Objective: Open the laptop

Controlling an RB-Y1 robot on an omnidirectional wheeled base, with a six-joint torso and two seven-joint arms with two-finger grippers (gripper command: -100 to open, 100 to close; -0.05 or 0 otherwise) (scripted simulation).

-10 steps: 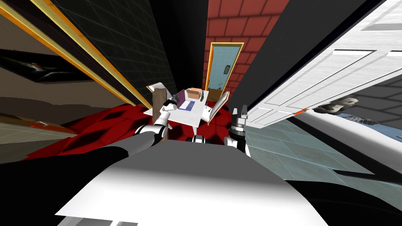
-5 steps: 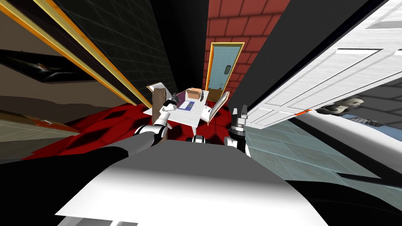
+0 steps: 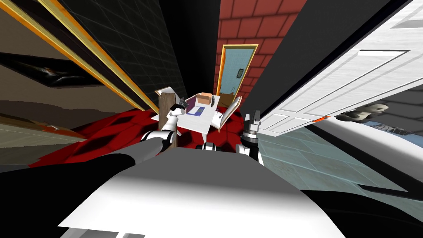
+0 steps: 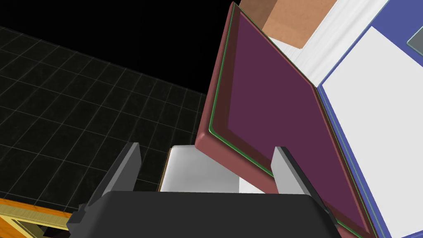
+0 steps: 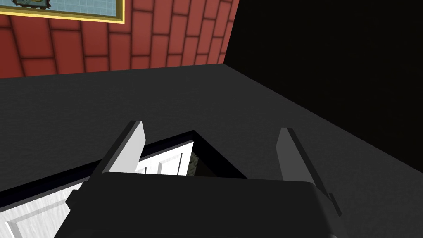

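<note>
The laptop [image 3: 196,108] stands open on a white table [image 3: 194,123]. Its lid [image 4: 268,107], a purple screen in a dark red frame, is raised steeply from the blue and white base [image 4: 371,124]. My left gripper [image 4: 205,146] is open at the lid's free edge. The lid's corner lies between the spread fingers [image 4: 129,159], which do not press it. In the head view this gripper [image 3: 181,102] sits just left of the lid. My right gripper [image 3: 252,113] is open and held low to the right, away from the table, with nothing between its fingers [image 5: 134,142].
A cardboard box [image 3: 203,98] stands behind the laptop on the table. A white chair [image 3: 228,112] is at the table's right and a wooden chair back [image 3: 166,106] at its left. A white door [image 3: 330,91] stands to the right. The floor is red.
My left hand has moved a little up and farther along the laptop's lid. The right arm has stayed put.
</note>
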